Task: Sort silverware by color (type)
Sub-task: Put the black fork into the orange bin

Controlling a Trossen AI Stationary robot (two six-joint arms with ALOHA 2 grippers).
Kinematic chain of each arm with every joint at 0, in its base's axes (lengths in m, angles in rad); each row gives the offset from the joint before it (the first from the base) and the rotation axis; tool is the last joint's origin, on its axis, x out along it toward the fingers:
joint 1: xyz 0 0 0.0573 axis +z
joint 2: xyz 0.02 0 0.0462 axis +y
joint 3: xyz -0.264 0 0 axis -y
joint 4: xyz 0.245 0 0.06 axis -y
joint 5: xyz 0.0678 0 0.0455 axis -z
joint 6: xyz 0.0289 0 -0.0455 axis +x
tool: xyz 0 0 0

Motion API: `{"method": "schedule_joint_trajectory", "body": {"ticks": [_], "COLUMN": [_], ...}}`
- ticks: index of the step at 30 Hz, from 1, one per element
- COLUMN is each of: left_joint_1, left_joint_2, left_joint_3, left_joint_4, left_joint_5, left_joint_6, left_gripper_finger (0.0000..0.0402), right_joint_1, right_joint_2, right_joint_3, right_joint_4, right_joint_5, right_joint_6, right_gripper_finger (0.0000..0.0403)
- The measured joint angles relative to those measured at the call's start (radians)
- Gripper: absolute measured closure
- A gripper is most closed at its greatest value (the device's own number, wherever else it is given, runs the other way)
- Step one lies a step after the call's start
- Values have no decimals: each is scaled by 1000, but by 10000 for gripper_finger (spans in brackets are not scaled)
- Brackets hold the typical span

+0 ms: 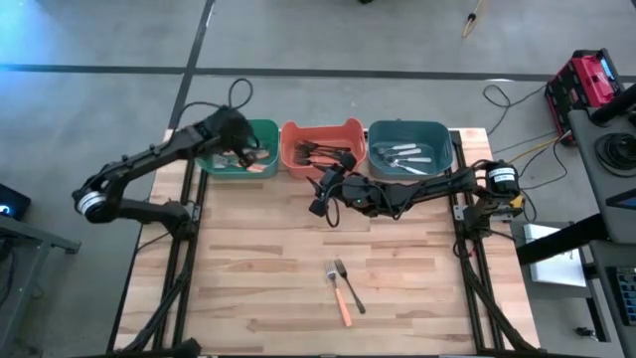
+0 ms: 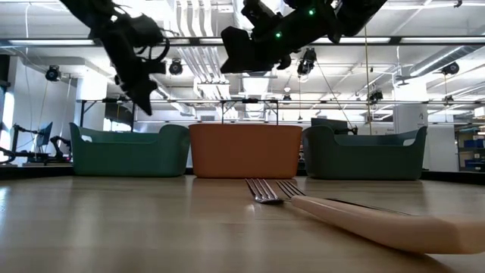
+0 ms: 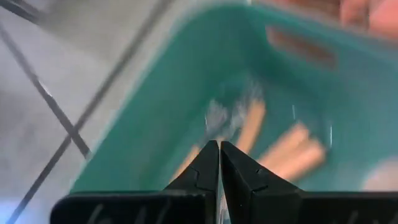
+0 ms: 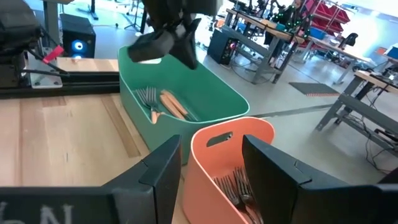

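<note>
My left gripper hangs shut over the green bin, pointing down into it with nothing between its fingers. Orange-handled forks lie on that bin's floor. My right gripper stands open above the table, just in front of the orange bin, which holds dark-handled forks. Its fingers touch nothing. Silver forks lie in the blue-green bin. An orange-handled fork and a dark-handled fork lie flat on the table near its front.
The three bins stand side by side along the table's far edge. The wooden table is bare to the left and right of the two loose forks. Dark frame rails run along both sides of the table.
</note>
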Motion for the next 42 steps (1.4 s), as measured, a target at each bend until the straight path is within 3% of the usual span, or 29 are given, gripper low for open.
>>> {"method": "schedule_joint_trajectory", "body": {"ticks": [7,17,25,33,37,42], "left_joint_1": [68,92,92,69,-5,-168], "left_joint_2": [146,304,267,173,110,19], "left_joint_3": [56,56,90,82,69,38], "left_joint_4": [-229,-281,-243,-172,-96,49], "left_joint_5": [132,126,126,126,126,125], "left_joint_6": [216,320,240,57,-61,-148], "left_gripper_finger": [401,402,402,402,401,402], "right_joint_1": [0,0,0,0,1,4], "right_joint_2": [-16,-32,-74,-99,-70,-33], "right_joint_3": [0,0,0,96,199,304], "right_joint_4": [-54,-94,-204,-453,-586,-749], "right_joint_5": [-1,-2,-14,-219,-235,-359], "right_joint_6": [26,45,161,330,330,336], "right_gripper_finger": [241,241,241,253,254,255]}}
